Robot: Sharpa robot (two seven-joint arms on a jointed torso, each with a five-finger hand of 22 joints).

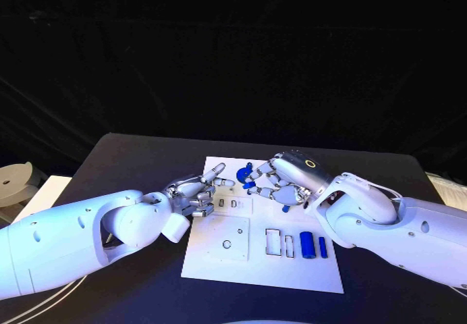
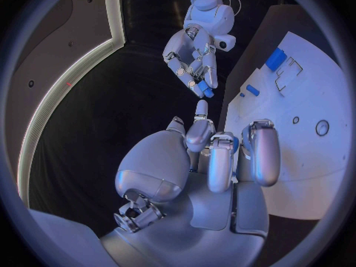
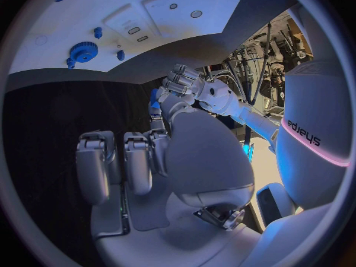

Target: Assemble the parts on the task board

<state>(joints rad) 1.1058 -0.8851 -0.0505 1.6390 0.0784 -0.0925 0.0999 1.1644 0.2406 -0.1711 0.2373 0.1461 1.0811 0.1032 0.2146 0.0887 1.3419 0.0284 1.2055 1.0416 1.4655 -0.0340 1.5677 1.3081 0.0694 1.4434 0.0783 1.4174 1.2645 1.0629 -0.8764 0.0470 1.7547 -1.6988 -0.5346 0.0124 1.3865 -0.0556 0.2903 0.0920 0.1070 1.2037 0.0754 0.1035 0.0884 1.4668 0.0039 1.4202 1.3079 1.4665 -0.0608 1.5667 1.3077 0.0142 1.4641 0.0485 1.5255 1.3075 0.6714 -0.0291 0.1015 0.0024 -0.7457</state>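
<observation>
The white task board (image 1: pixel 261 266) lies mid-table. My right hand (image 1: pixel 279 178) hovers over its far end and pinches a small blue part (image 1: pixel 250 183) in its fingertips; the left wrist view shows that part (image 2: pixel 207 92) under the right hand (image 2: pixel 191 56). A blue gear (image 1: pixel 242 169) sits on the board just beyond, also seen as the gear (image 3: pixel 83 51) in the right wrist view. My left hand (image 1: pixel 195 193) is at the board's left edge, fingers curled in, one finger stretched toward the right hand. Two blue cylinders (image 1: pixel 308 244) lie beside empty slots near the board's right side.
A small blue peg (image 1: pixel 285 208) stands on the board under my right hand. Rectangular slots (image 1: pixel 273 241) and a round hole (image 1: pixel 227 244) mark the board's middle. The black table (image 1: pixel 127 169) stretches on both sides. A pale round object (image 1: pixel 12 181) sits off the far left.
</observation>
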